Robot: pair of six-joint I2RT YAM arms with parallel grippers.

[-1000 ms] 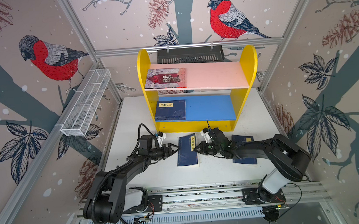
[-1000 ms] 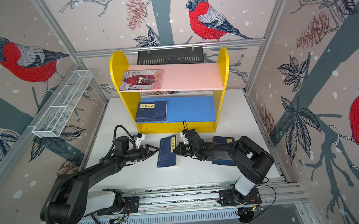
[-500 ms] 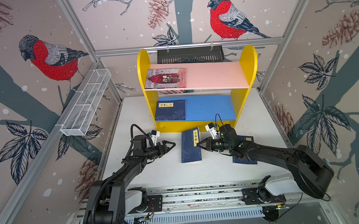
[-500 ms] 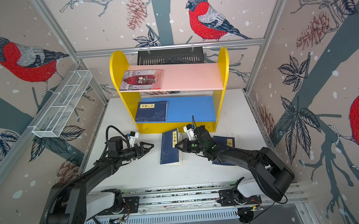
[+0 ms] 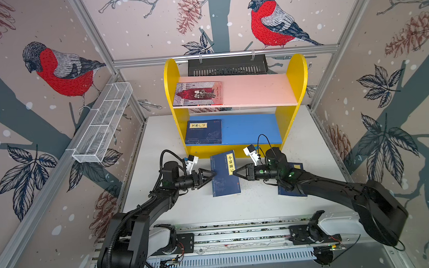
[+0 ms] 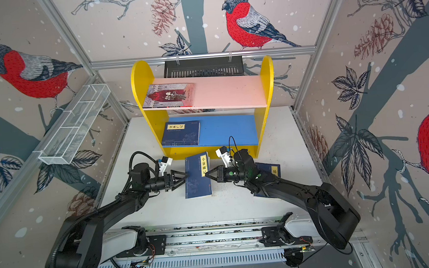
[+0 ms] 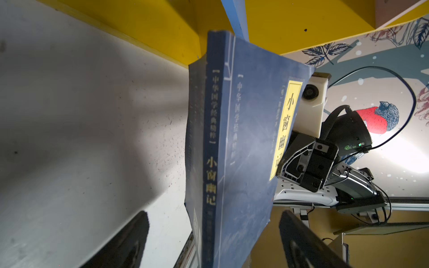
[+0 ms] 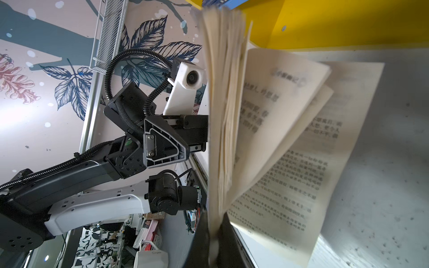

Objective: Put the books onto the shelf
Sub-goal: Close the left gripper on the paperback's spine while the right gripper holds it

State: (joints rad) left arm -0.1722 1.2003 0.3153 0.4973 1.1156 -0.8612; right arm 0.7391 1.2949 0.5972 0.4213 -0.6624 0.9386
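Just in front of the yellow-sided shelf (image 5: pixel 299 83), the navy book (image 5: pixel 222 182) sat tilted up, its spine facing the left gripper (image 5: pixel 214 174), whose fingers stood spread beside it. From the opposite side the right gripper (image 5: pixel 234 172) pinched its fanning page edge.

The right half of the upper pink board (image 5: pixel 256 91) is left free; the left half is taken by the illustrated book (image 5: pixel 198 94). On the lower blue board (image 5: pixel 251 129), free room is found right of the flat navy book (image 5: pixel 203 131). Approach from the front middle is blocked by the lifted navy book (image 5: pixel 224 180), flanked by the left gripper (image 5: pixel 212 175) and right gripper (image 5: pixel 235 172). Side entry is closed by the yellow sides (image 5: pixel 294 83).
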